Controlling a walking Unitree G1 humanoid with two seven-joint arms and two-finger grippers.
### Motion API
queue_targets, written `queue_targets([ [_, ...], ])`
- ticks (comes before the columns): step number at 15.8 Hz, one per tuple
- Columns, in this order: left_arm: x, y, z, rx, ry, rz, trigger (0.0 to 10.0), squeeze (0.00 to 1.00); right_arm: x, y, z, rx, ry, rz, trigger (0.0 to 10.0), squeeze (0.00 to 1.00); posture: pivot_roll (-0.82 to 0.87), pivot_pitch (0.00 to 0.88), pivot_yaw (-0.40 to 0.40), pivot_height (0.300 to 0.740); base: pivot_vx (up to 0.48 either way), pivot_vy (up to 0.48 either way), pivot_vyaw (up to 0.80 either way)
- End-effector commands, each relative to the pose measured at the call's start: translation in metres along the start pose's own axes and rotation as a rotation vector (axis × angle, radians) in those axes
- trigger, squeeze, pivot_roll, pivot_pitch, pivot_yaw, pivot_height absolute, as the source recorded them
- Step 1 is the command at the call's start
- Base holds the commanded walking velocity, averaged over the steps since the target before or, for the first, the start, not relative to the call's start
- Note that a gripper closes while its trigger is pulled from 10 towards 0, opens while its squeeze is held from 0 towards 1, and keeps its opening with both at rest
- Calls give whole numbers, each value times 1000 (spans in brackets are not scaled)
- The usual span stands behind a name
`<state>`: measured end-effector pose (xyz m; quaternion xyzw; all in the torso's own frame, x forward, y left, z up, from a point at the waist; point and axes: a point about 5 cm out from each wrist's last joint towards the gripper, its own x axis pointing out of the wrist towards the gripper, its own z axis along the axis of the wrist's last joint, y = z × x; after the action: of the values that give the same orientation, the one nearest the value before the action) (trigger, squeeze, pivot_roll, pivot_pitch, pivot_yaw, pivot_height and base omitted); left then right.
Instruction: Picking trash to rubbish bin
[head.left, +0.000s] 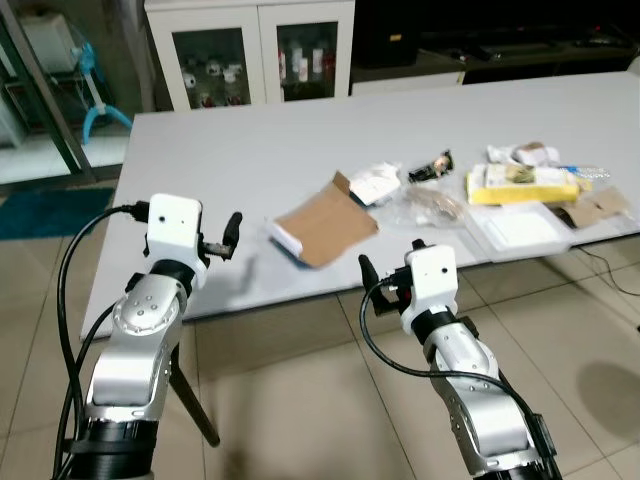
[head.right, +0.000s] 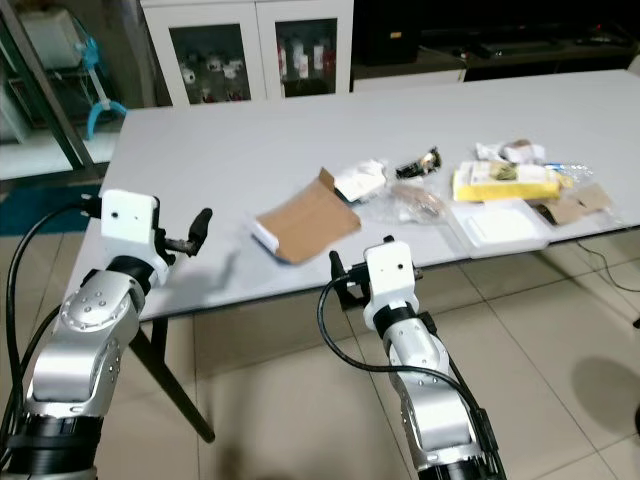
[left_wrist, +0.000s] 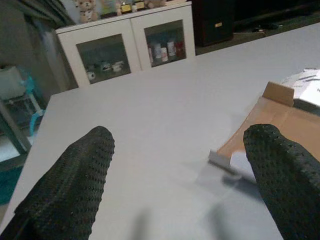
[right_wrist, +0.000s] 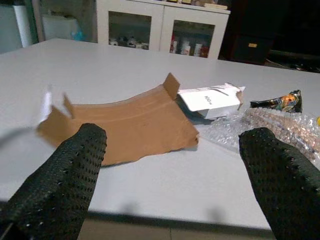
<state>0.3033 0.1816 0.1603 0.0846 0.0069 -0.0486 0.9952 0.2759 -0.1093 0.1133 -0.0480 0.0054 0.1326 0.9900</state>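
left eye view | cardboard piece (head.left: 322, 219) just far-left of right gripper (head.left: 390, 262), long axis near-left to far-right | right arm nearer | both grippers wide open, empty; left gripper (head.left: 228, 236)

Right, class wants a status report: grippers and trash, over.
Left gripper and right gripper open, empty, at table edge. Cardboard piece untouched. Nothing blocking.

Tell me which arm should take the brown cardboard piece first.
Right, probably: the right tool sits open just before the cardboard, facing it squarely. The left tool is off to its side.
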Motion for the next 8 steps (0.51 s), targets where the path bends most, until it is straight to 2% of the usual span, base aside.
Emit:
queue_targets([
  [1, 1, -8, 4, -8, -12, -32, 10000, 0, -4, -10, 2, -7, -1, -35, 10000, 0, -25, 0, 29, 740, 435, 0, 0],
  [3, -2, -11, -1, -30, -1, -42, 10000, 0, -8, -13, 0, 6, 13, -41, 10000, 0, -30, 0, 28, 740, 437, 0, 0],
  [4, -4, -12, -4, -86, 13, -32, 10000, 0, -11, -14, 0, 8, 25, -47, 10000, 0, -36, 0, 19, 740, 412, 0, 0],
  [6, -8, -18, -13, -152, 49, -50, 10000, 0, -15, -15, -2, -29, 64, -20, 10000, 0, -41, 0, -8, 740, 0, 0, -800],
  [7, -11, -20, -15, -167, 48, -53, 10000, 576, -18, -16, -2, -38, 65, -10, 10000, 0, -39, 0, -20, 740, 0, 0, 0],
  [8, -14, -20, -16, -190, 51, -41, 10000, 1000, -20, -17, -1, -43, 66, -3, 10000, 0, -34, 0, -31, 740, 0, 0, 0],
])
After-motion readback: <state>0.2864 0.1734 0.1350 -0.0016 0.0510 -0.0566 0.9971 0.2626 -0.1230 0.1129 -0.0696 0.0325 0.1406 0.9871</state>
